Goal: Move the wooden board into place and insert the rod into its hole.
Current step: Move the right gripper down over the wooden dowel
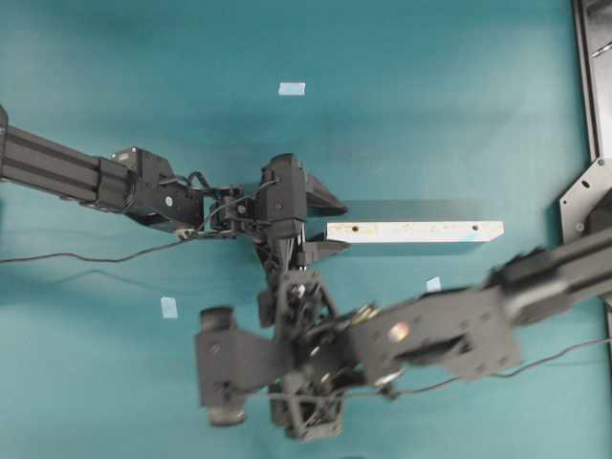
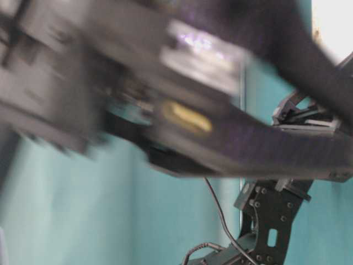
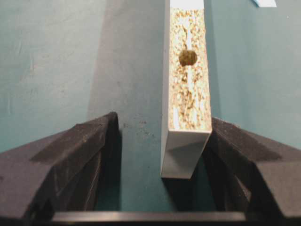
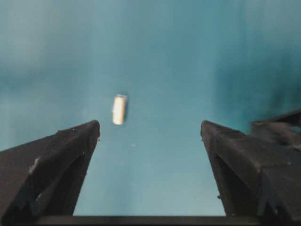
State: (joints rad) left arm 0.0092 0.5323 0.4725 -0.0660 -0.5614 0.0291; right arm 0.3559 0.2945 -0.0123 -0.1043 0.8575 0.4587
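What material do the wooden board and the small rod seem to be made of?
The wooden board looks like particleboard: its upward edge is coarse, speckled chips around a drilled hole, and its end is smooth white, probably laminate. The rod looks like plain pale wood, though blur leaves this uncertain.

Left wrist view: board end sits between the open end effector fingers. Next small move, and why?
Probably close the left end effector on the wooden board. Its near end already lies between the open fingers, close to the right-hand finger with a gap on the other side, so closing should grip it.
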